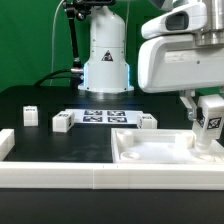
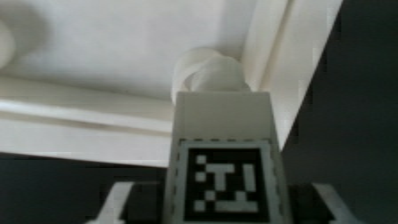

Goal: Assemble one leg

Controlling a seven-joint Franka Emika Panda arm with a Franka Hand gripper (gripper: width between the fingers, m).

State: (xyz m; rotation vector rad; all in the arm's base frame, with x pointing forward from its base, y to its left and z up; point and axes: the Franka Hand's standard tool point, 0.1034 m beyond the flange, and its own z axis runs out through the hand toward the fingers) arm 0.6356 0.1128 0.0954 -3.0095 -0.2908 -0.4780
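My gripper is shut on the leg, a small white block with a black-and-white tag facing the camera. It holds the leg upright over the corner of the large white rimmed panel at the exterior view's right. In the wrist view the leg runs away from my gripper, and its rounded far tip sits close to the panel's inner corner and rim. I cannot tell whether the tip touches the panel. A pale finger shows on either side of the leg.
Loose white legs lie on the black table: one at the left, one beside the marker board, one behind the panel. A white wall runs along the front and left. The arm's base stands at the back.
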